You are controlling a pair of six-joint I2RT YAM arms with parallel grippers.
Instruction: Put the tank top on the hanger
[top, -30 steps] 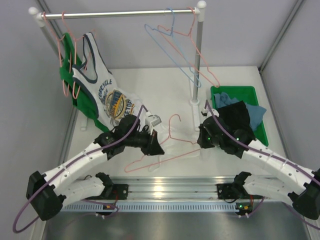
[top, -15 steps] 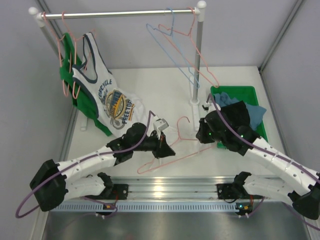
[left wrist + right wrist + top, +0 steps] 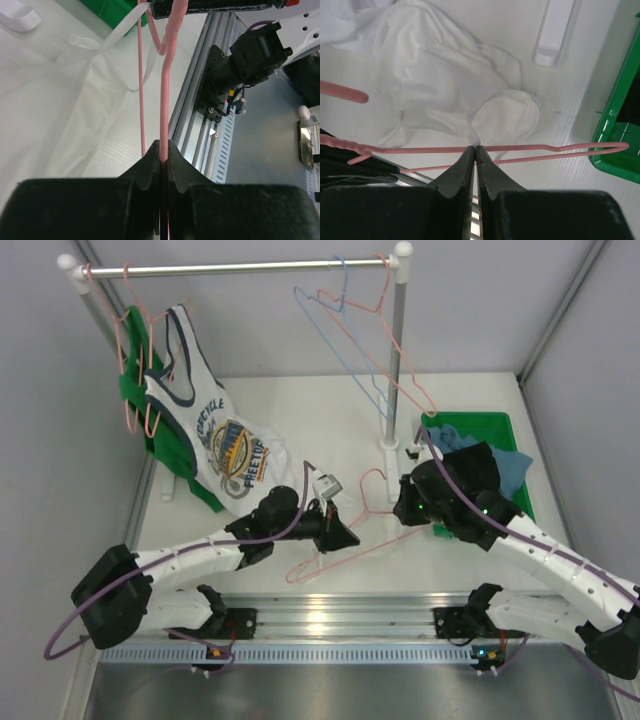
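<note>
The pink hanger is held off the table between my two arms. My left gripper is shut on its wire, which runs straight out from the jaws in the left wrist view. The plain white tank top lies crumpled on the table below; it also shows in the left wrist view. My right gripper is shut on a pinch of its fabric, just behind the hanger's bar. A strap is pulled taut towards the right gripper. In the top view the arms mostly hide the top.
A clothes rail stands at the back with a graphic tank top, a green garment, a blue hanger and other pink hangers. Its post and white foot stand near a green bin of cloths at the right.
My left gripper has moved right with the hanger, carrying it up to the right gripper. The right gripper has shifted only slightly.
</note>
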